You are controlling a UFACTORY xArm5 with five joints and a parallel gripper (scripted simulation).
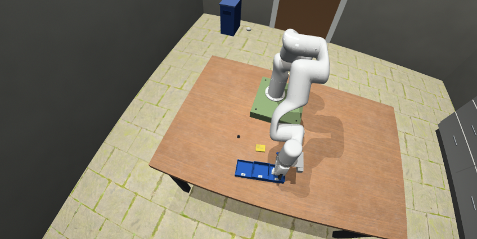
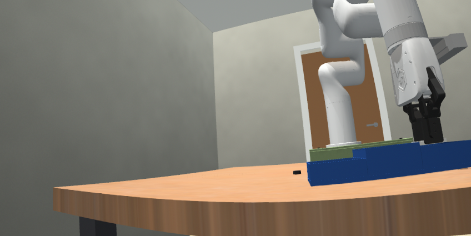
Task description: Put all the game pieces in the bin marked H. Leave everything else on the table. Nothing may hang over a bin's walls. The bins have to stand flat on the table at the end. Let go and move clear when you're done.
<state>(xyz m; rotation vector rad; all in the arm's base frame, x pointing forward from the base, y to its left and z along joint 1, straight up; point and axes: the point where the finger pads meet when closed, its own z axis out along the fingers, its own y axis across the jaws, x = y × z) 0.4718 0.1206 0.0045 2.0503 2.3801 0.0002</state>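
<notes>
A row of three joined blue bins (image 1: pixel 259 170) lies near the table's front edge; it also shows in the exterior view (image 2: pixel 390 162). Small white labels sit on the bins, too small to read. My gripper (image 1: pixel 277 174) points down into the rightmost bin, with its fingertips (image 2: pixel 426 136) at the bin's rim. It is shut on a small game piece that the black fingers and the bin wall hide. A small black disc (image 1: pixel 238 136) (image 2: pixel 296 172) lies on the table left of the bins, also seen low down. A flat yellow piece (image 1: pixel 260 148) lies just behind the bins.
The arm's green base plate (image 1: pixel 275 102) sits mid-table behind the bins. A blue cabinet (image 1: pixel 230 14) stands on the floor far off by the door. Grey drawers (image 1: pixel 460 156) stand to the right of the table.
</notes>
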